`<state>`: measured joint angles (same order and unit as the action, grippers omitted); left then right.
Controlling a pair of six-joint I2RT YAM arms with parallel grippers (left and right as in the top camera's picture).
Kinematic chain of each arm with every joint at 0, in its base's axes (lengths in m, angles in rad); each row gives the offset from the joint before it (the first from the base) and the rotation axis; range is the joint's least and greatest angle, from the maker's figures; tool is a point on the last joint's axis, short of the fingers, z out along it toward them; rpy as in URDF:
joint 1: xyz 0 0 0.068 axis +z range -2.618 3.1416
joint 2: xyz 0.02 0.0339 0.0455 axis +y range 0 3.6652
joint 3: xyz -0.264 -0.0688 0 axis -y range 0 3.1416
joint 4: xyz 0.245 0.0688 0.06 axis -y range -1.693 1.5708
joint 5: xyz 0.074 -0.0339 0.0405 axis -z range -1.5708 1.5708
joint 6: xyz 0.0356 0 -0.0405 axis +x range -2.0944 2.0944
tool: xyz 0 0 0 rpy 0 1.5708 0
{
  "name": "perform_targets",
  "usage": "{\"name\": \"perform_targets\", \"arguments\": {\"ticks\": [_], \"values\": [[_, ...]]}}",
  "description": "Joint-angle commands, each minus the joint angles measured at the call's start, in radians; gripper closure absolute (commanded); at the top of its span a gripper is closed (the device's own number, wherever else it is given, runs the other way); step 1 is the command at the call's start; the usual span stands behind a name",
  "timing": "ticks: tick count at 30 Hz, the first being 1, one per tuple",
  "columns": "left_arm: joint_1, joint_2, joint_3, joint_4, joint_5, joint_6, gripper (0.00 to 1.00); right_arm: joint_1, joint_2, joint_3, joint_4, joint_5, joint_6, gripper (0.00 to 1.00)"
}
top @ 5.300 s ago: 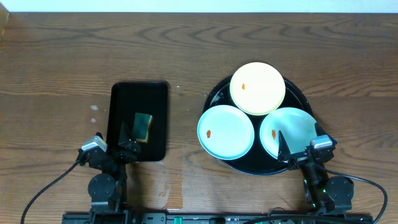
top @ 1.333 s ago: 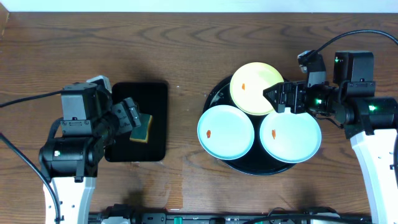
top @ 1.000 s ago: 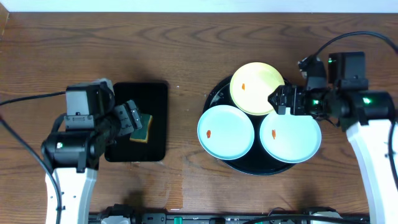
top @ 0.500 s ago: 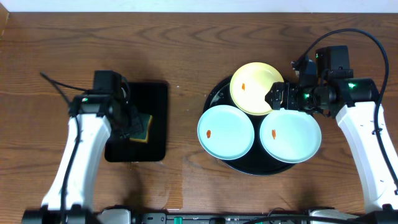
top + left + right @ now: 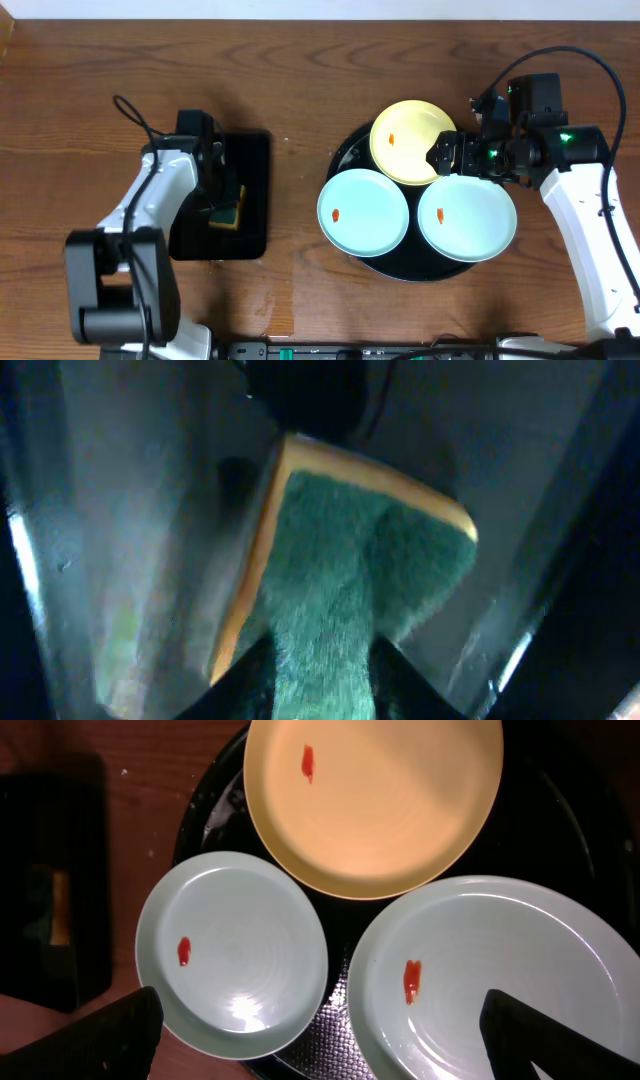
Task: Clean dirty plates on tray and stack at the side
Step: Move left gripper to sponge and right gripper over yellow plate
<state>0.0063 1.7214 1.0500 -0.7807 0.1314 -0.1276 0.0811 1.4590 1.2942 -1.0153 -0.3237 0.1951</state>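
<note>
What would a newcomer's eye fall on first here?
A yellow plate and two mint plates, each orange-smeared, crowd the round black tray right of centre. On the left, the left gripper clamps a green sponge in the rectangular black tray. The right gripper hangs open over the plates.

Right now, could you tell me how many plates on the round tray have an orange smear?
3, all on the round black tray: the yellow plate at the back, one green plate at the front left, the other green plate at the front right. None looks hidden.
</note>
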Motion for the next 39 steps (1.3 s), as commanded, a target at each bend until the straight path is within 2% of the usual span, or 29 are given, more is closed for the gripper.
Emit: {"name": "perform_targets", "arguments": {"ticks": [1, 5, 8, 9, 10, 14, 19, 23, 26, 27, 30, 33, 35, 39], "values": [[-0.009, 0.064, -0.006, 0.042, -0.049, 0.049, 0.66, 0.012, -0.004, 0.002, 0.002, -0.002, 0.018, 0.01], [-0.01, 0.112, -0.006, 0.071, -0.065, 0.057, 0.66, 0.012, -0.004, 0.002, 0.002, -0.002, 0.018, 0.01], [-0.011, 0.116, -0.005, 0.071, -0.064, 0.056, 0.81, 0.012, -0.004, 0.002, 0.002, -0.002, 0.018, 0.01], [-0.011, 0.111, -0.003, 0.067, -0.064, 0.056, 0.92, 0.012, -0.004, 0.002, 0.002, -0.002, 0.018, 0.01], [-0.01, 0.105, 0.004, 0.053, -0.064, 0.055, 0.93, 0.012, -0.004, 0.002, 0.002, -0.002, 0.018, 0.01], [-0.01, 0.053, 0.081, -0.042, -0.051, 0.041, 0.93, 0.012, -0.004, 0.002, 0.002, -0.002, 0.018, 0.01], [-0.011, -0.047, 0.129, -0.076, 0.003, 0.042, 0.93, 0.012, -0.004, 0.002, 0.002, -0.002, 0.018, 0.01], [-0.011, -0.089, 0.129, -0.095, -0.017, 0.122, 0.92, 0.012, -0.004, 0.002, 0.002, -0.002, 0.018, 0.01], [-0.011, -0.082, 0.123, -0.1, -0.019, 0.154, 0.83, 0.012, -0.004, 0.002, 0.002, -0.002, 0.018, 0.01], [-0.011, -0.077, 0.118, -0.096, -0.019, 0.154, 0.83, 0.012, -0.004, 0.002, 0.002, -0.002, 0.018, 0.01], [-0.011, -0.068, 0.1, -0.085, -0.018, 0.144, 0.7, 0.012, -0.004, 0.002, 0.002, -0.002, 0.018, 0.01], [-0.011, -0.062, 0.085, -0.082, -0.007, 0.075, 0.7, 0.012, -0.004, 0.002, 0.002, -0.002, 0.018, 0.01], [-0.012, -0.062, 0.08, -0.082, -0.009, 0.053, 0.66, 0.012, -0.004, 0.002, 0.002, -0.002, 0.018, 0.01], [-0.012, -0.062, 0.079, -0.06, -0.13, 0.075, 0.64, 0.012, -0.004, 0.002, 0.002, -0.002, 0.031, 0.01]]}}
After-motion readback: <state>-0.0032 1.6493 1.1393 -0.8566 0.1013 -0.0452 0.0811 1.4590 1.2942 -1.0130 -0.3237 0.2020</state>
